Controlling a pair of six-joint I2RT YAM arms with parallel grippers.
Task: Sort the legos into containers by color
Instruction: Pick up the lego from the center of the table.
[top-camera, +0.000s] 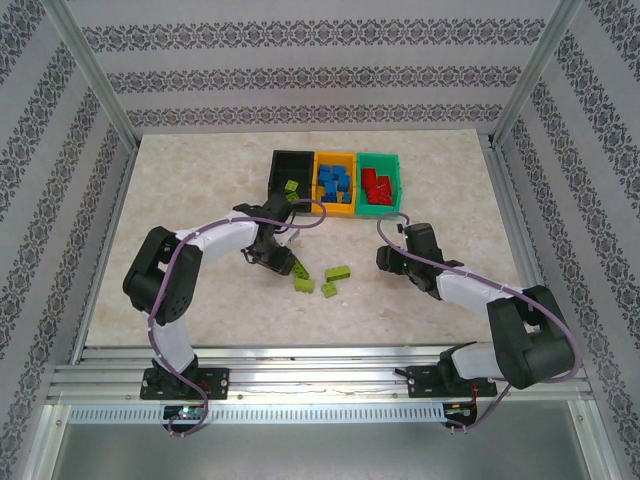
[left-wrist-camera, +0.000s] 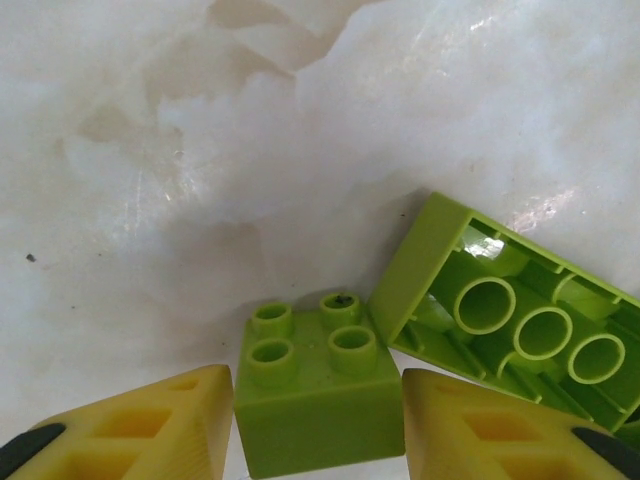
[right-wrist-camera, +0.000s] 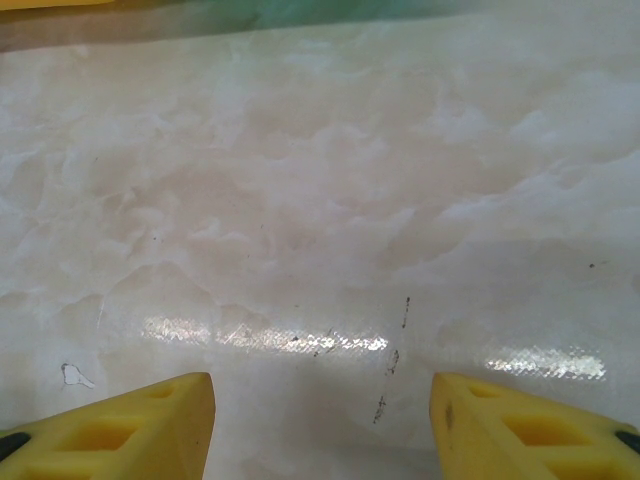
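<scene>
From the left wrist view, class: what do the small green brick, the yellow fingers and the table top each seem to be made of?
The small green brick: probably moulded plastic, semi-gloss; crisp studs, soft highlights.
The yellow fingers: plastic too, perhaps printed; matt, with open triangular cells.
The table top: glossy, marble-patterned with glare; stone or laminate, unclear.

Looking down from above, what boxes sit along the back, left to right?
black bin holding two lime bricks, orange-yellow bin holding blue bricks, green bin holding red bricks
</scene>
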